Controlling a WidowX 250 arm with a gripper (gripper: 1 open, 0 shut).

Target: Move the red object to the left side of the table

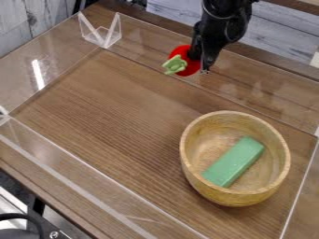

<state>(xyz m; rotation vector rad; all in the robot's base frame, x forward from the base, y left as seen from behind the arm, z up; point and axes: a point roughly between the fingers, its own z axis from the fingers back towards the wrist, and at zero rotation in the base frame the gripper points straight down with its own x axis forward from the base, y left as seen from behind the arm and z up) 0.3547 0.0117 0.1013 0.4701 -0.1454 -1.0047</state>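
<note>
The red object (pixel 181 62), a small strawberry-like toy with a light-green leafy end pointing left, hangs just above the far part of the table (pixel 112 121). My black gripper (pixel 200 58) comes down from the top of the view and is shut on the red object's right side. The fingertips themselves are dark and hard to separate from the toy.
A wooden bowl (pixel 200 173) at the near right holds a green rectangular block (pixel 234 161). Clear acrylic walls edge the tabletop, with a small clear stand (pixel 100 31) at the far left corner. Bare wood lies across the left half.
</note>
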